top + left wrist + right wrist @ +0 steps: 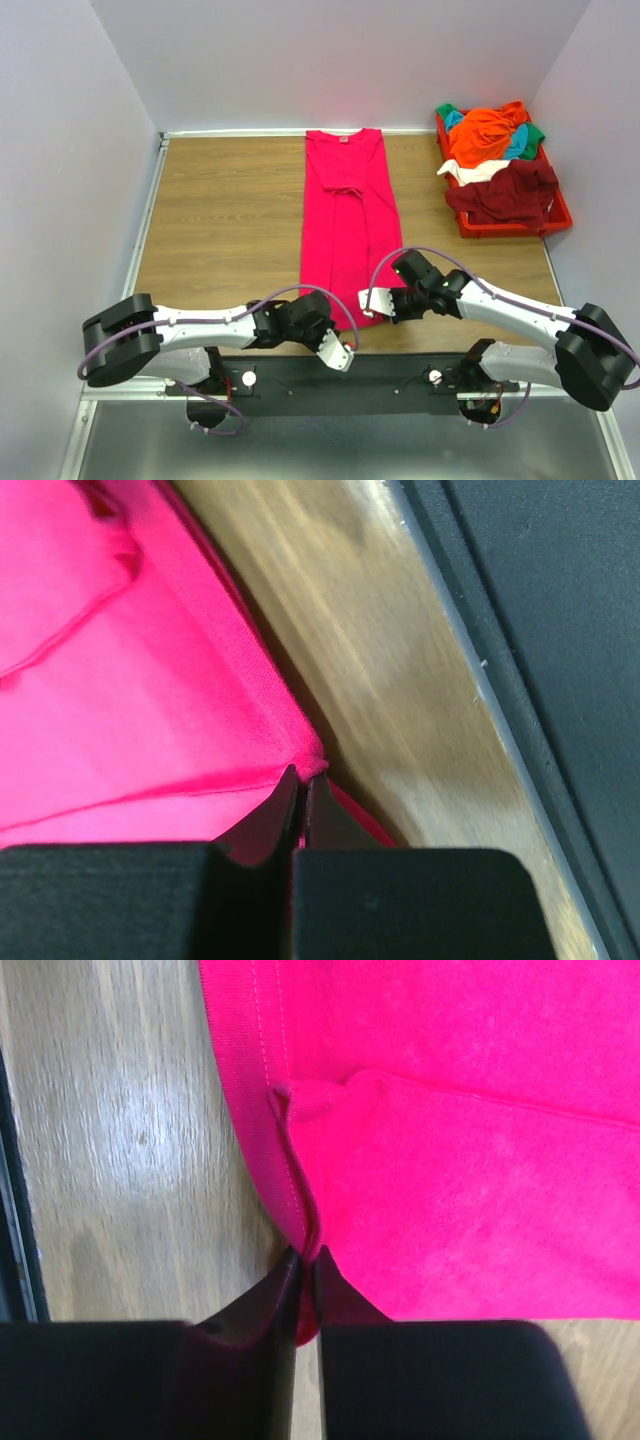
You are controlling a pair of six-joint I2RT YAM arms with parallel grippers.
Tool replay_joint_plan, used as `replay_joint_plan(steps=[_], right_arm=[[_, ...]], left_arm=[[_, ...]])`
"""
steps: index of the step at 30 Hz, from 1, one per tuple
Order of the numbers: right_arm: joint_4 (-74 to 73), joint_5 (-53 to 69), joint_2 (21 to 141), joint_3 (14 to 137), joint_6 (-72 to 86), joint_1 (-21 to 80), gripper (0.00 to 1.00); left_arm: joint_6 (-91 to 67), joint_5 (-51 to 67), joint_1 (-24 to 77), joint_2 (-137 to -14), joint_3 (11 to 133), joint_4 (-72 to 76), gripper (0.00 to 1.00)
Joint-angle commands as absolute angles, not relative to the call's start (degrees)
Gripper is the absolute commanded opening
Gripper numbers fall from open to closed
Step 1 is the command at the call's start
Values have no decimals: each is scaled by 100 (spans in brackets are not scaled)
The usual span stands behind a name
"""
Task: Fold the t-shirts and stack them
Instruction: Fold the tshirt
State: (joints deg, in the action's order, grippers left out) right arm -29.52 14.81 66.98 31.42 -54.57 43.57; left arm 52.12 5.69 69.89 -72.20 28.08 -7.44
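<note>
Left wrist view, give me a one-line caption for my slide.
The left gripper pinches a corner of the magenta t-shirt, jaws shut, by the edge of the wooden table.

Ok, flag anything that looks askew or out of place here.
Nothing is spilled or damaged. The shirts in the red bin are an untidy heap, with the maroon shirt and a cream cloth drooping over its rim. The magenta t-shirt lies straight, with a bunched crease mid-length.
</note>
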Motion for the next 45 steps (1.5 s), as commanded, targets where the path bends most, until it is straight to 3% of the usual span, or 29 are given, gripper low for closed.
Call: replay_joint_plan(steps=[1, 4, 17, 26, 35, 45], right_arm=[[-2874, 1380, 6618, 3102, -5397, 4412, 9], [-2883, 1380, 6592, 3129, -5379, 4412, 1], [-3050, 1512, 6310, 3568, -4931, 4421, 1], [-3024, 1415, 6714, 4078, -4816, 4035, 1], [-2997, 1705, 8128, 5457, -4913, 2778, 1], [-2971, 1363, 10298, 7590, -4685, 2057, 1]], left_arm=[[5238, 510, 7014, -6777, 2585, -932, 0], [5247, 475, 7014, -6566, 2531, -905, 0], [5194, 641, 6908, -6416, 2883, -1186, 0], [5677, 905, 5618, -6187, 3269, -1055, 0], [6187, 1774, 4079, -7258, 4436, -511, 0], [6407, 2698, 3006, -9612, 6643, -729, 0]])
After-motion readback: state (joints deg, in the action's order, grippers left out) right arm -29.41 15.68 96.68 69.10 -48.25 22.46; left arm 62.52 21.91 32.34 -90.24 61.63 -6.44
